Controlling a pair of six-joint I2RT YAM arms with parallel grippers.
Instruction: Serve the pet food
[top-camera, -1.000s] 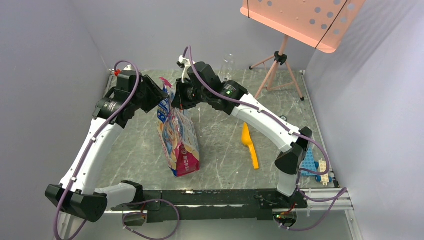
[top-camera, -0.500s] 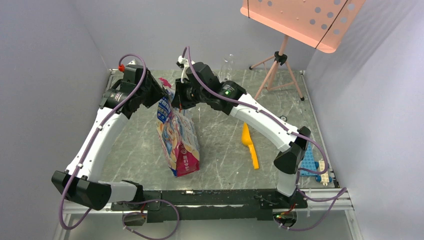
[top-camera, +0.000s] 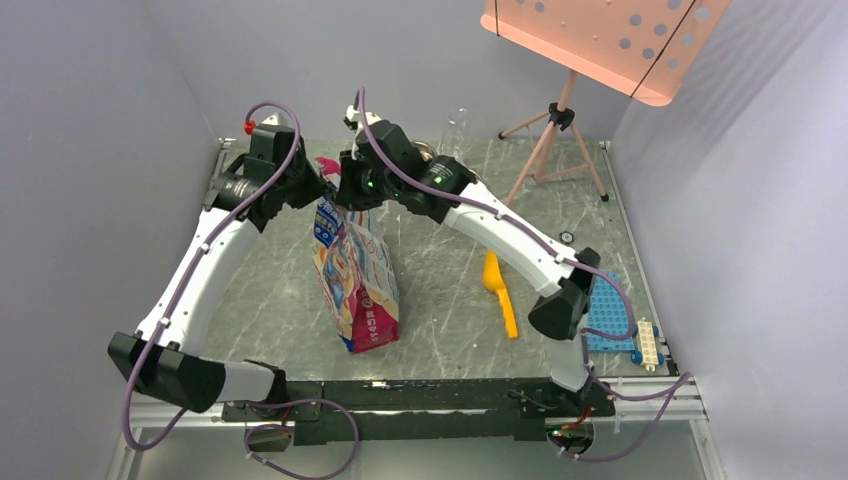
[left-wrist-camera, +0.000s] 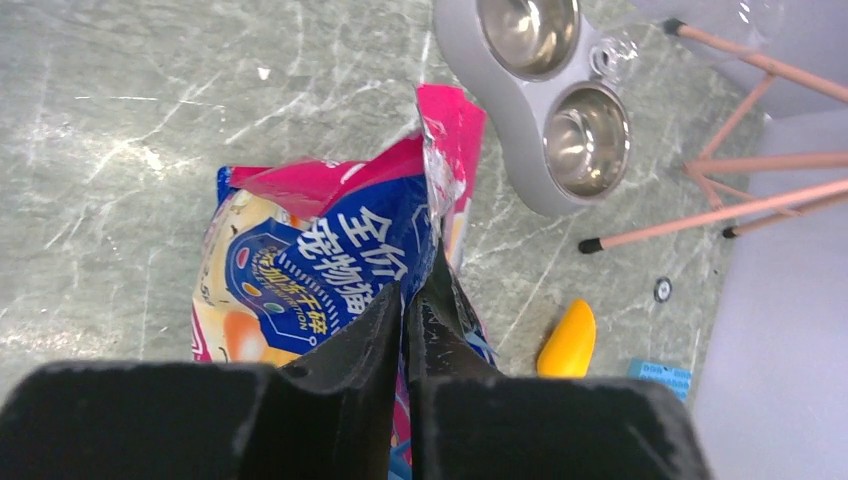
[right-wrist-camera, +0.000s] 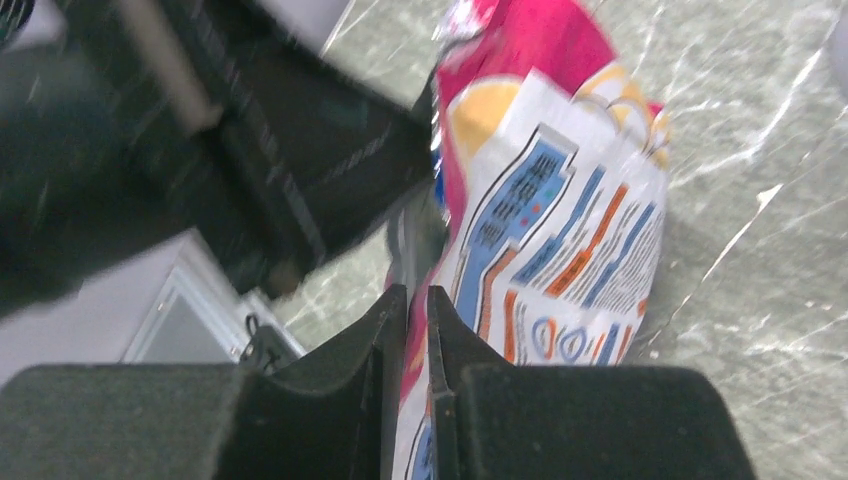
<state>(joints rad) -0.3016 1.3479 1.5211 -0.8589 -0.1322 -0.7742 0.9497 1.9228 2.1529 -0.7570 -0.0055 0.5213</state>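
Mid-desk, the pink-red-and-blue printed bag (top-camera: 358, 285) is standing upright, the left jaws pinching its top edge. The right jaws are sitting nearly closed there, their grip unclear. The pet food is presumably lying inside, unseen. The yellow plastic scoop (top-camera: 500, 290) is lying untouched, and the grey twin-bowl feeder (left-wrist-camera: 515, 165) at the far edge is sitting empty.

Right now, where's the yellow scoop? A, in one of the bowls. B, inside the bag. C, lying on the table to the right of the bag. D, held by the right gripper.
C: the scoop lies flat on the table, apart from the bag.
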